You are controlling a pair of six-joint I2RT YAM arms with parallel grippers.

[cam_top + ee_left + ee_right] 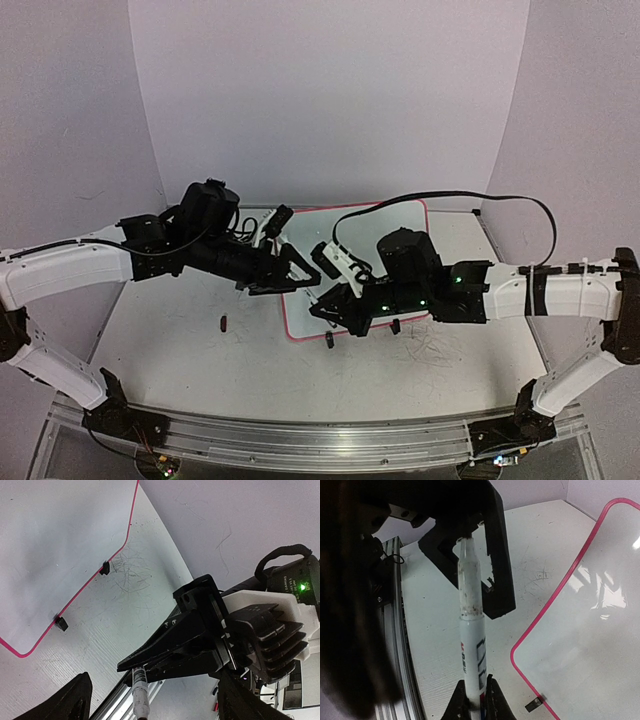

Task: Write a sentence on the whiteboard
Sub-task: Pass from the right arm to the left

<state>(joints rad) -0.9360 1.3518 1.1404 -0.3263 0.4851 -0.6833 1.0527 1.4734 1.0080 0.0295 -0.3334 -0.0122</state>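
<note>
From above, the whiteboard (pixel 400 218) lies flat on the tabletop (pixel 170 350), its pink frame showing on all sides and its two black clip feet (pixel 329 340) on the near edge. Both arms meet over the whiteboard's near left corner. The left hand (pixel 303 277) hovers just over the whiteboard's left edge with its fingers spread. The right hand (pixel 322 308) sits just beside it, over the near left corner. A small dark piece (pixel 224 322), possibly a cap, lies on the tabletop well to the left of the whiteboard.

In the left wrist view, the whiteboard (pixel 60 540) fills the upper left, and its clip feet (pixel 104 568) stand on the edge that faces a patch of dark scribbles (pixel 127 572) on the tabletop. The right hand (pixel 135 667) is off the whiteboard on that same side, pressed together on a marker (pixel 141 692). The left fingers (pixel 67 702) stand wide apart at the bottom corners, touching nothing.

In the right wrist view, the marker (pixel 471 645) is pinched low down between the right fingertips (pixel 492 702) and runs straight up the frame, beside the whiteboard's (pixel 590 630) rounded corner. Its bare, stained upper end reaches in between the left hand's open black fingers (pixel 500 570), which do not grip it.
</note>
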